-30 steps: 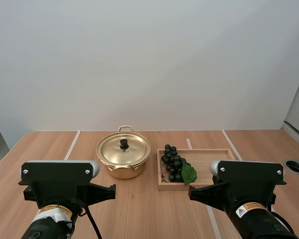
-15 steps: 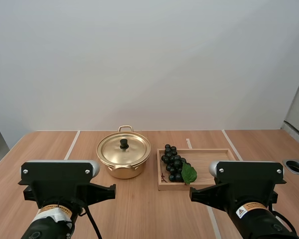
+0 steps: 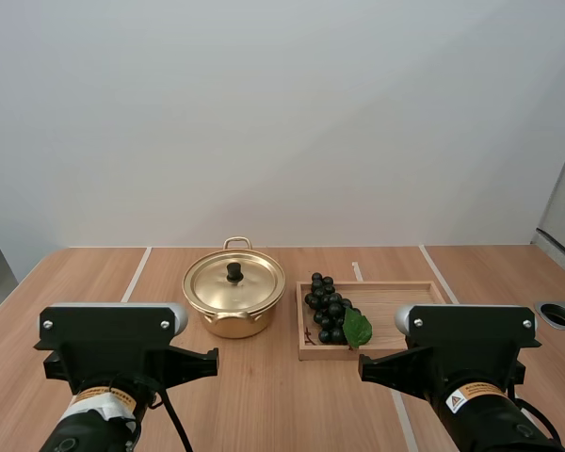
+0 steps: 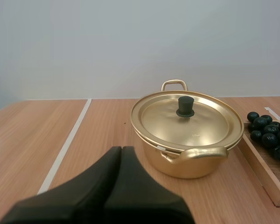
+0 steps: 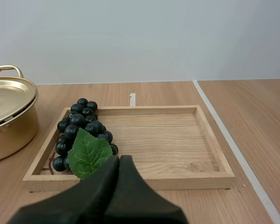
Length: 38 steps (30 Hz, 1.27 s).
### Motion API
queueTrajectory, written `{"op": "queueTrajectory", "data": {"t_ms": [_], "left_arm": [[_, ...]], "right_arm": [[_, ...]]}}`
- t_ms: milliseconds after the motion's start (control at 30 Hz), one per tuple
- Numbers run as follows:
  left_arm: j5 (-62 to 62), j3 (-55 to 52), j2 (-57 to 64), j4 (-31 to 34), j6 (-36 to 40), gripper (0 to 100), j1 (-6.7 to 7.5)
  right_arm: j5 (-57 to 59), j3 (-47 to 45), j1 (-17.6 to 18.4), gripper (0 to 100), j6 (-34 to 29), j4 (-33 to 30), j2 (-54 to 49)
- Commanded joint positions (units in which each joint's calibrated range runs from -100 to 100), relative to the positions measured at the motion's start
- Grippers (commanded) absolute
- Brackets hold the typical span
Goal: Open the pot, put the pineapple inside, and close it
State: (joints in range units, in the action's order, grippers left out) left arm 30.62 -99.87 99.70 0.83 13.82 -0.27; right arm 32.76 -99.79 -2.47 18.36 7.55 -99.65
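A gold pot [image 3: 234, 299] with its lid [image 3: 234, 282] on and a black knob [image 3: 234, 272] stands mid-table. Right of it a wooden tray [image 3: 400, 311] holds a bunch of dark grapes [image 3: 328, 308] with a green leaf [image 3: 357, 329]. No pineapple is in sight. My left gripper [image 4: 122, 152] is shut, its fingers one dark wedge just short of the pot [image 4: 186, 135]. My right gripper [image 5: 119, 161] is shut too, at the tray's near rim [image 5: 130, 182] beside the grapes [image 5: 81, 130].
White tape lines [image 3: 136, 275] run across the wooden table. A round metal grommet [image 3: 558, 315] sits at the table's right edge. Both grippers and wrists fill the near side of the high view.
Nothing has moved.
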Motion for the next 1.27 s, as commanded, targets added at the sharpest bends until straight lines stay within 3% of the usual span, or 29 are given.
{"op": "queueTrajectory", "data": {"t_ms": [0,100,1233], "left_arm": [[-0.5,-0.1,0.3,-0.8,-0.1,0,-0.18],[-0.3,-0.1,0.3,-0.8,-0.1,0,-0.18],[-0.3,-0.1,0.3,-0.8,-0.1,0,-0.18]], "right_arm": [[-0.5,-0.2,0.1,0,-0.7,-0.6,-0.3],[0.2,-0.2,0.1,0,-2.9,-0.3,-0.3],[0.4,-0.2,0.5,0,-2.9,-0.1,-0.3]]}}
